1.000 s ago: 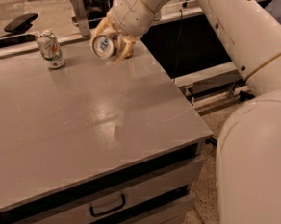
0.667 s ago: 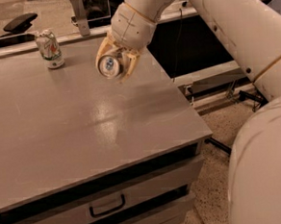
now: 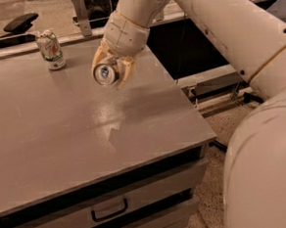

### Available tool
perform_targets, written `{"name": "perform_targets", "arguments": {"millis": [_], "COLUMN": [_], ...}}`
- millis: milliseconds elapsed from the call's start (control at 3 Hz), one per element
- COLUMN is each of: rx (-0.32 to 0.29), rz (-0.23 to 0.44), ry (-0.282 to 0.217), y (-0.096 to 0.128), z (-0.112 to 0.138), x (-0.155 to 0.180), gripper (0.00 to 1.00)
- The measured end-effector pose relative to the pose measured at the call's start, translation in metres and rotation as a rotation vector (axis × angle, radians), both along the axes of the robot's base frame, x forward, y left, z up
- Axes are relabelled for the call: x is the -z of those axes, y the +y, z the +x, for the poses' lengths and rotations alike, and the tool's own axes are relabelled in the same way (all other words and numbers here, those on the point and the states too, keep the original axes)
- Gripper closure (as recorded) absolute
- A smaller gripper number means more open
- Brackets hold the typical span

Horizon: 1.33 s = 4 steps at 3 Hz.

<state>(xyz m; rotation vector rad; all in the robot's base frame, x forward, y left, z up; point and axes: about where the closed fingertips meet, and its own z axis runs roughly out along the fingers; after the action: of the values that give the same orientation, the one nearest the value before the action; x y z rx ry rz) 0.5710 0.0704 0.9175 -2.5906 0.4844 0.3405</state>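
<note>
My gripper (image 3: 109,71) hangs over the middle of the grey table (image 3: 61,131), its yellowish fingers (image 3: 125,70) shut on a silver drink can (image 3: 105,73). The can lies on its side in the grip, its top end facing the camera, held a little above the tabletop. A second can (image 3: 50,50), white with green and red markings and slightly dented, stands upright near the table's far left edge, well apart from the gripper.
The table has a drawer with a dark handle (image 3: 109,209) at its front. My white arm (image 3: 215,27) spans the upper right. A black chair (image 3: 18,21) stands behind the table at far left. A speckled floor (image 3: 213,204) lies to the right.
The gripper has carried the silver can from the table's far edge toward the camera and lower, now hanging over the table's middle. The upright can has not moved.
</note>
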Motion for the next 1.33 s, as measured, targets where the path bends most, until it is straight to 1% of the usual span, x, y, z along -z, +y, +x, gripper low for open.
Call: {"name": "perform_targets", "arguments": {"millis": [333, 667, 1000, 1333], "rx": [-0.050, -0.090, -0.081, -0.077], "rz": [-0.106, -0.260, -0.351, -0.411], "ry": [-0.037, -0.106, -0.133, -0.147], "y": [0.014, 0.032, 0.039, 0.049], "z": [-0.001, -0.004, -0.011, -0.018], "x": [0.007, 0.015, 0.022, 0.031], "gripper": [1.00, 1.00, 1.00, 1.00]}}
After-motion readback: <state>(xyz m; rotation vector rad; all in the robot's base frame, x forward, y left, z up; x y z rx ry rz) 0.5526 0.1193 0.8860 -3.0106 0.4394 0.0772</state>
